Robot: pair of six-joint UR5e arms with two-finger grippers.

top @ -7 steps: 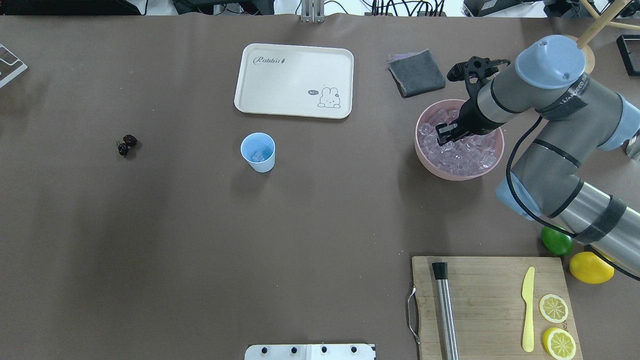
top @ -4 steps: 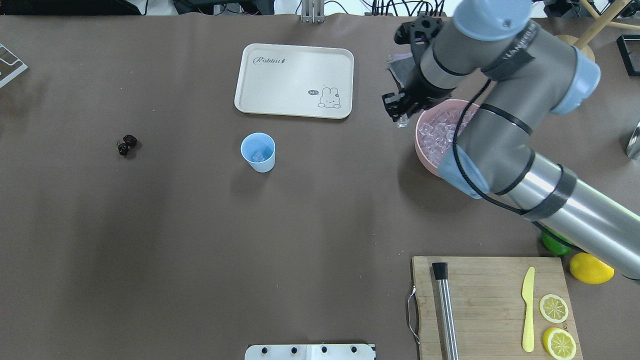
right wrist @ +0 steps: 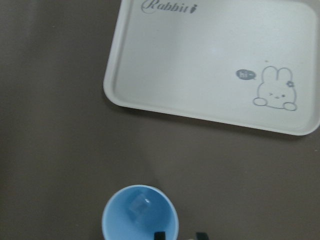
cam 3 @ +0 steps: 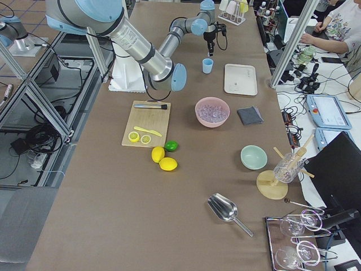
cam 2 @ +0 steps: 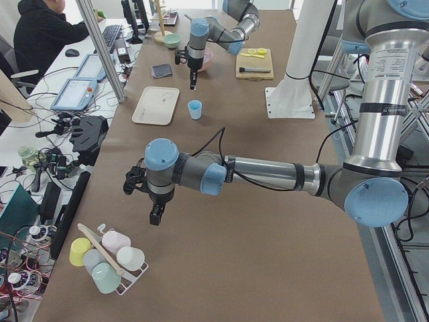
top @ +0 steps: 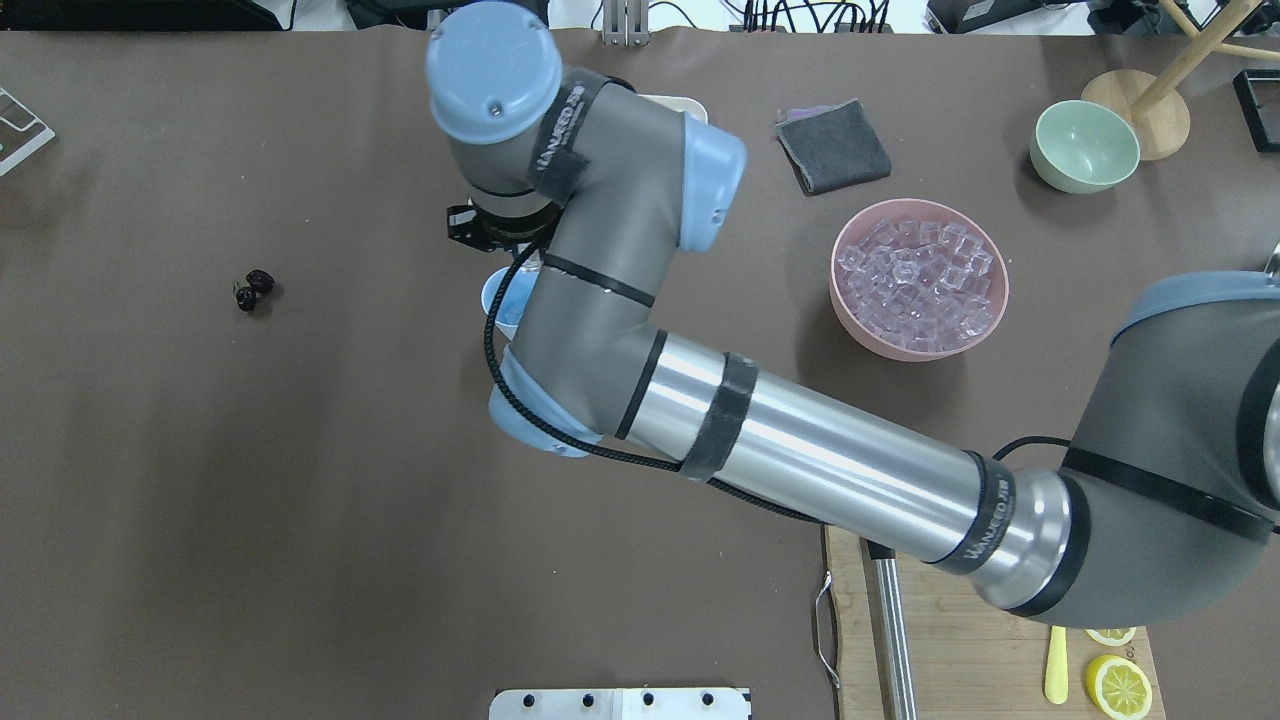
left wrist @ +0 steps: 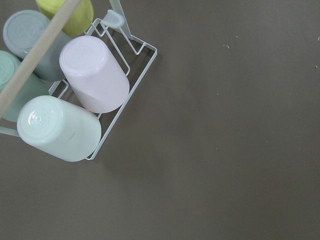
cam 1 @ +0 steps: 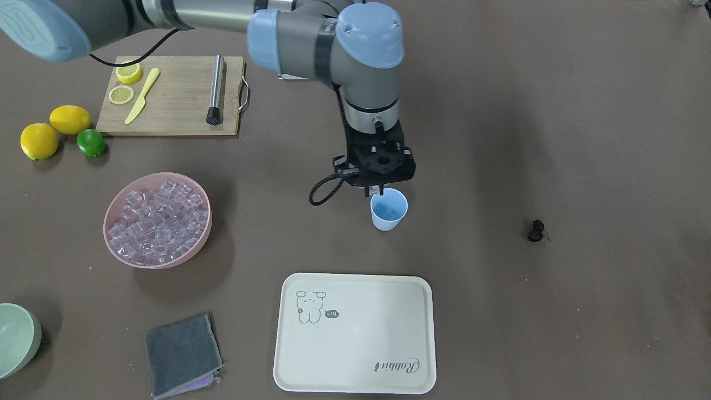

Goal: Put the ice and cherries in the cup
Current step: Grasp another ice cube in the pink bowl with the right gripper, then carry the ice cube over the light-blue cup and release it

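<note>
The light-blue cup (cam 1: pixel 389 214) stands mid-table, and in the overhead view (top: pixel 497 300) my right arm mostly covers it. One ice cube (right wrist: pixel 137 207) lies inside it. My right gripper (cam 1: pixel 376 191) hangs just above the cup's rim, shut on a small clear ice cube. Its black fingertips (right wrist: pixel 159 235) show at the bottom edge of the right wrist view. More ice (cam 1: pixel 158 219) fills the pink bowl (cam 1: pixel 114 250). The dark cherries (cam 1: pixel 536 230) lie alone on the table, far from both grippers. My left gripper (cam 2: pixel 155 216) hangs over the table's far end; I cannot tell whether it is open or shut.
A cream rabbit tray (cam 1: pixel 355 333) lies just beyond the cup. A grey cloth (cam 1: pixel 183 355) and a pale green bowl (cam 1: pixel 16 339) are near the pink bowl. A cutting board (cam 1: pixel 172 94) holds lemon slices, a knife and a muddler. A cup rack (left wrist: pixel 75 95) lies under the left wrist.
My right gripper has lifted out of the pink bowl with an ice cube and swung across the table to just above the cup. The cup and cherries have not moved.
</note>
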